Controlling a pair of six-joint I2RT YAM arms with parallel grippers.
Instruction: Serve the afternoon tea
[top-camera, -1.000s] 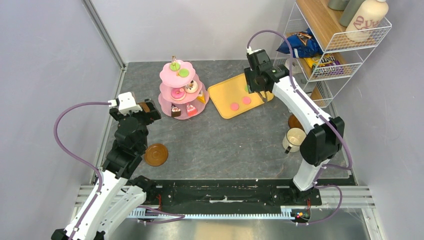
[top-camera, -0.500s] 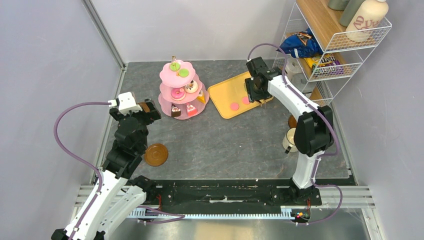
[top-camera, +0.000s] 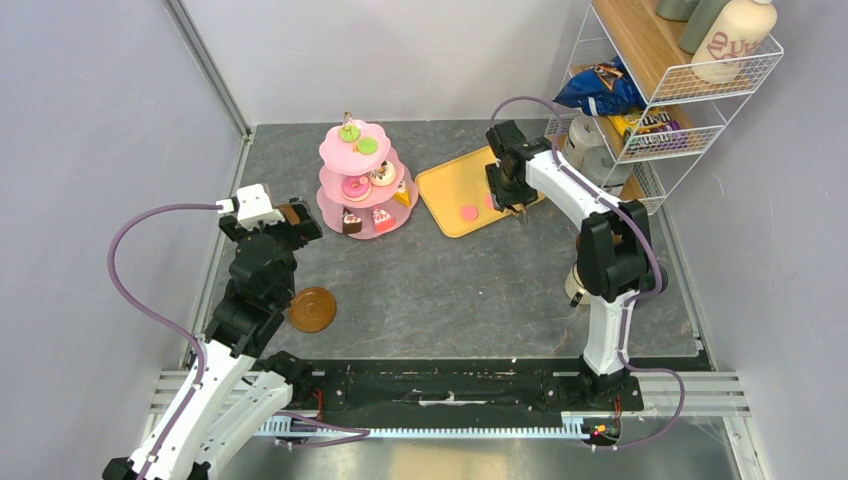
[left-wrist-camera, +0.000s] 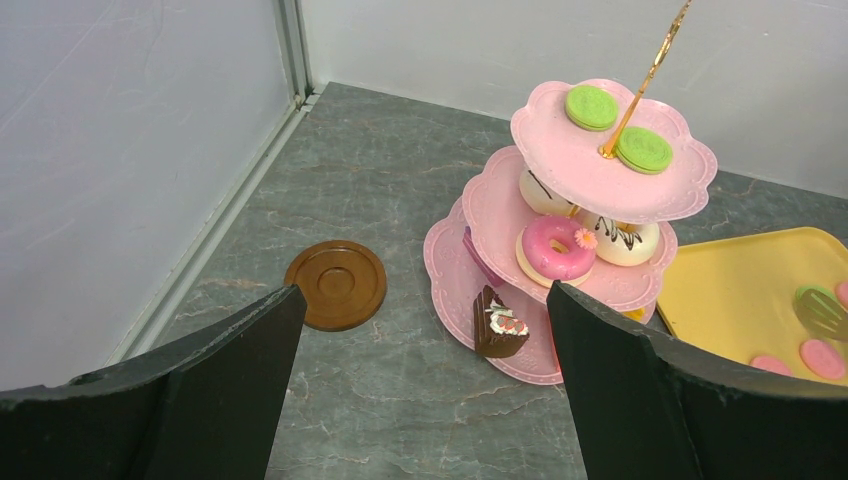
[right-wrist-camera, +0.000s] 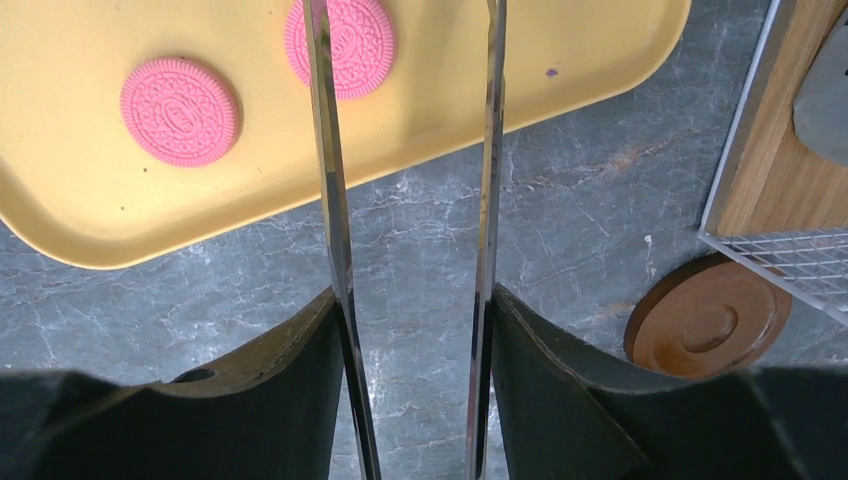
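The pink three-tier stand (top-camera: 360, 180) (left-wrist-camera: 590, 195) holds green macarons (left-wrist-camera: 592, 106), donuts (left-wrist-camera: 553, 247) and cake wedges (left-wrist-camera: 498, 324). To its right, a yellow tray (top-camera: 450, 190) carries at least three pink macarons (right-wrist-camera: 180, 110) (top-camera: 467, 212). My right gripper (top-camera: 508, 195) (right-wrist-camera: 413, 292) hangs over the tray's near right edge, shut on metal tongs (right-wrist-camera: 326, 150) whose blades reach past one pink macaron (right-wrist-camera: 350, 45). A green macaron (left-wrist-camera: 815, 298) lies by the tong tips. My left gripper (top-camera: 300, 222) (left-wrist-camera: 425, 295) is open and holds nothing, left of the stand. One brown saucer (top-camera: 312, 309) (left-wrist-camera: 336, 284) lies near it.
Another saucer (right-wrist-camera: 708, 328) lies under the wire shelf (top-camera: 690, 100) at the right, which holds a blue crisp bag (top-camera: 600, 90), a yellow candy packet (top-camera: 650, 125) and a cream bottle (top-camera: 735, 40). A mug (top-camera: 574, 286) is mostly hidden behind my right arm. Walls close the left and back.
My right wrist has dropped and shifted slightly left over the tray's edge with the tongs, its elbow folding in. The left arm has not moved.
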